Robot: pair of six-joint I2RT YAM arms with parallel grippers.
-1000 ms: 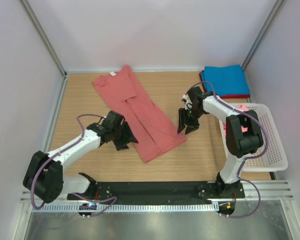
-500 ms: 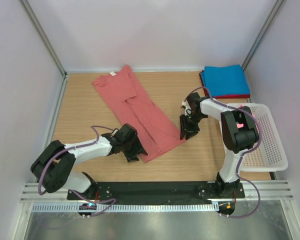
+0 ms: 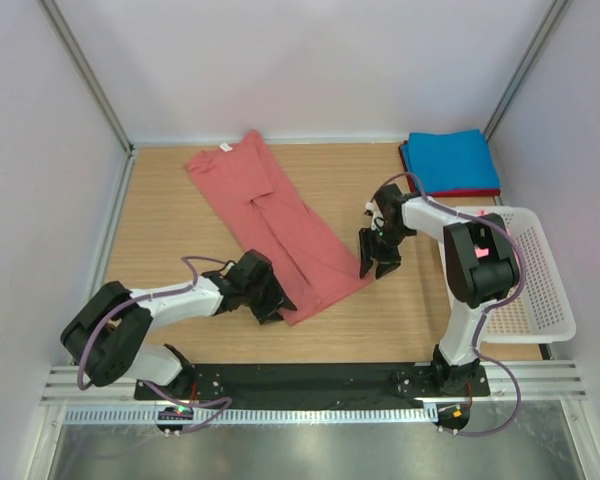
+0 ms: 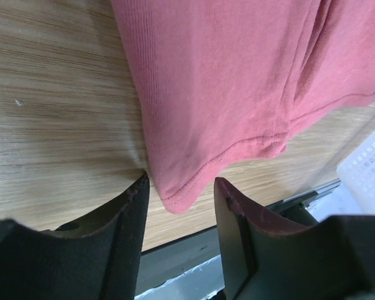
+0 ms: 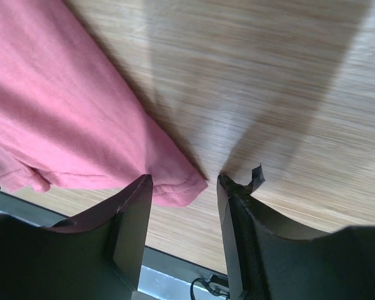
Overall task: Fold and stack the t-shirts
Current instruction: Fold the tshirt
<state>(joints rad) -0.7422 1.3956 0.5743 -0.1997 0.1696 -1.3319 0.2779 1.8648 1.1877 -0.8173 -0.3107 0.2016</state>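
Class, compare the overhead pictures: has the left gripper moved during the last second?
Yes. The left gripper has shifted nearer the black base rail, to the near corner of the pink t-shirt.

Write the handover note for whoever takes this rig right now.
Left end effector: open, fingers either side of the pink shirt's near-left hem corner, not closed.
Right end effector: open, same at the near-right corner.
Shirt lies on the table in a long strip, sides folded in.
Done: stack of folded shirts, blue on top, far right.
Left: grip both corners, fold the strip up, add it to the stack.
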